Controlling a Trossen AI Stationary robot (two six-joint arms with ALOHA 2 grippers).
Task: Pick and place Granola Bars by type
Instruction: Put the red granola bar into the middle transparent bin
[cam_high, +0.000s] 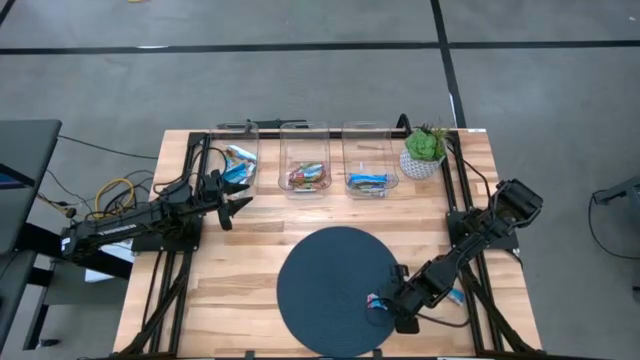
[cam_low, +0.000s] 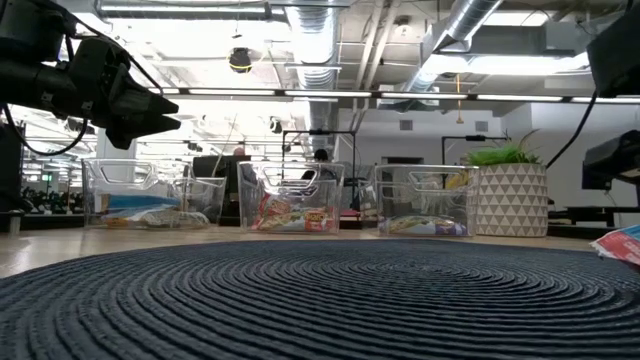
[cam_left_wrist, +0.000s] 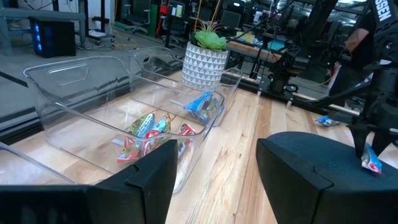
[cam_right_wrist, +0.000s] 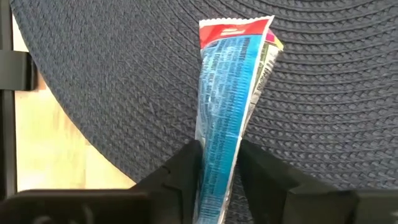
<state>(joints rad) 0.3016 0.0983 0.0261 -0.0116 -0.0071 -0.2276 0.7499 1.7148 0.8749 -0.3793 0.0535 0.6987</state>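
Along table's far edge, 3 clear bins (cam_high: 305, 160), granola bars (cam_high: 307, 177) inside

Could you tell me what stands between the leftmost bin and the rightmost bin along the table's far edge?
In the high view, the middle clear bin stands between the left bin and the right bin, holding red multicoloured granola bars.

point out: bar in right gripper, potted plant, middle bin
granola bar (cam_right_wrist: 227, 93), right wrist view, blue mid-wrapper above the fingers.
potted plant (cam_high: 423, 155), high view, white pot below the leaves.
middle bin (cam_high: 303, 130), high view, far rim.
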